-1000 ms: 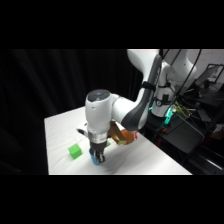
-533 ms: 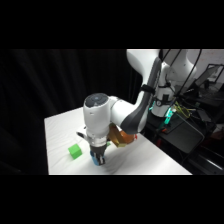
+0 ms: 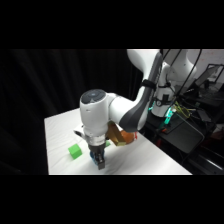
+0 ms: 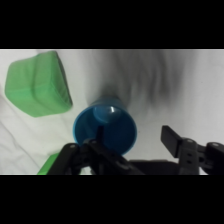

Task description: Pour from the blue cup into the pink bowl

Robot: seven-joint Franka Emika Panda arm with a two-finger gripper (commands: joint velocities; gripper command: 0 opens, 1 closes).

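The blue cup stands upright, mouth up, just beside the green block. The gripper hangs straight down over it, fingers spread astride the cup's rim without clamping.

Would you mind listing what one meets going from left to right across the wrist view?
Green block → blue cup → the gripper's black finger on the right.

The side view looks across and down on the white table from a distance. The wrist view looks down close past the black two-finger gripper. Both share the small blue plastic cup, with only one side of its rim between the jaws.
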